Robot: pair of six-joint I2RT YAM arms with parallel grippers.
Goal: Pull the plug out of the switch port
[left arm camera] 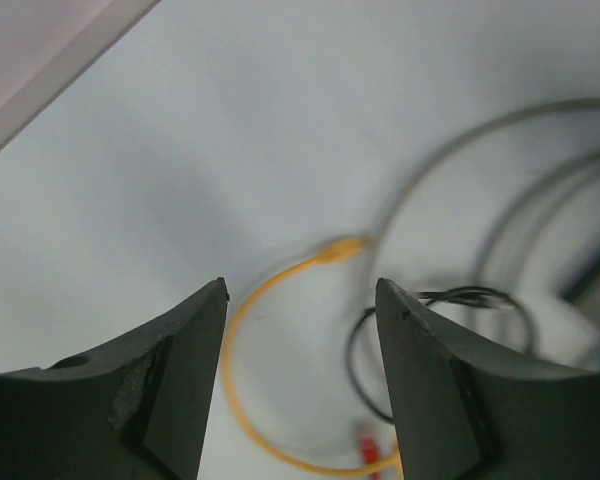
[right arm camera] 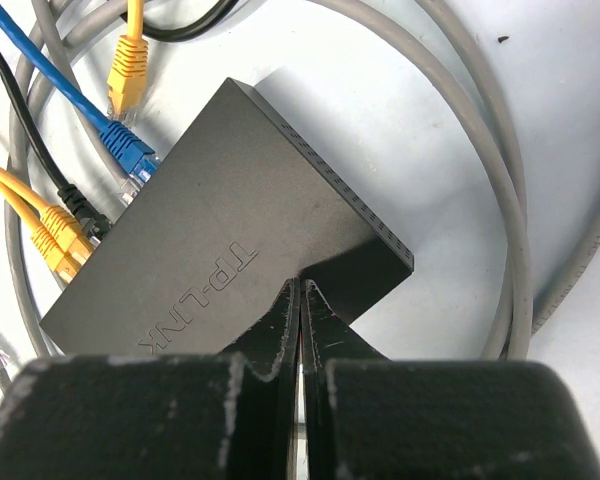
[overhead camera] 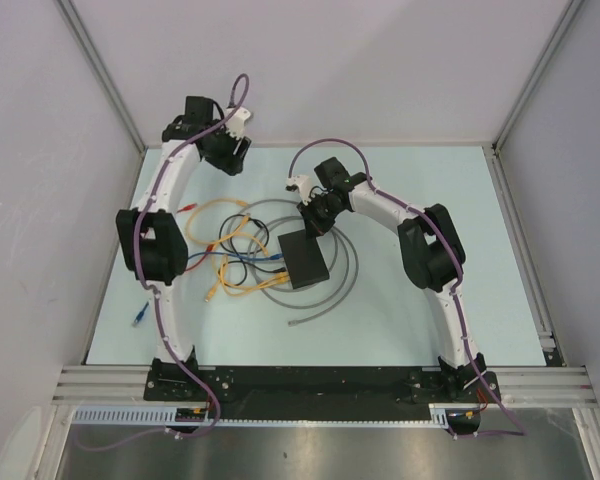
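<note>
The switch (overhead camera: 305, 260) is a flat matte-black box lying mid-table; in the right wrist view (right arm camera: 230, 230) its top fills the middle. Along its left edge sit a blue plug (right arm camera: 130, 162), a black plug (right arm camera: 80, 212) and yellow plugs (right arm camera: 55, 238). My right gripper (right arm camera: 300, 287) is shut and empty, its tips over the switch's top near the right corner (overhead camera: 316, 220); I cannot tell if they touch. My left gripper (left arm camera: 300, 290) is open and empty, high at the back left (overhead camera: 225, 150), over a yellow cable (left arm camera: 242, 330).
Grey cable loops (overhead camera: 345, 265) ring the switch. Yellow, blue and black cables tangle left of it (overhead camera: 230, 250). A loose yellow plug (right arm camera: 128, 80), a red plug (overhead camera: 187, 208) and a blue plug (overhead camera: 140, 315) lie on the table. Walls stand left, back and right.
</note>
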